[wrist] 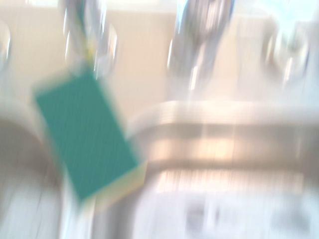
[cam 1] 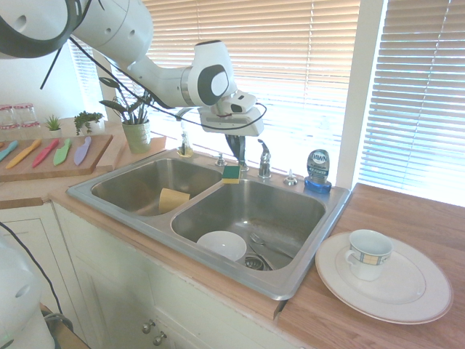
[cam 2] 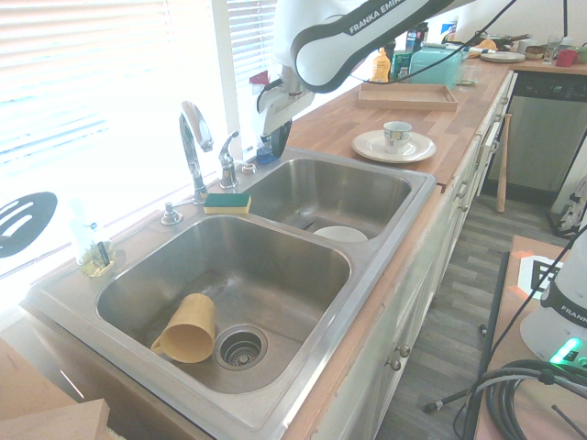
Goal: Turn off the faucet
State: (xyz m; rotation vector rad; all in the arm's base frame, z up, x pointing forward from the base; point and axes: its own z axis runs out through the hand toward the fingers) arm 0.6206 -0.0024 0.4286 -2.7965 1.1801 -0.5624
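- In the near right basin: a white bowl and a spoon by the drain. A hard knock to the lever could splash or jolt, though no running water can be made out from the spout.
- On the divider at the back rim: a green-and-yellow sponge, lying just below the gripper. Could be swept into a basin by a low pass.
- Gripper pointing steeply down, fingers closed on nothing, so only a push is possible; could slide off smooth chrome if the contact lands off-centre.
- Faucet on the back rim behind the sponge, with its lever handle just beside the gripper, toward the soap bottle. From the first exterior view, spout hidden behind the fingers, so a bump against it is possible.
- Further along the rim: small chrome knob, then blue soap bottle. An overshoot past the lever could tip the bottle.
- Wrist view badly blurred; poor for judging the gap.
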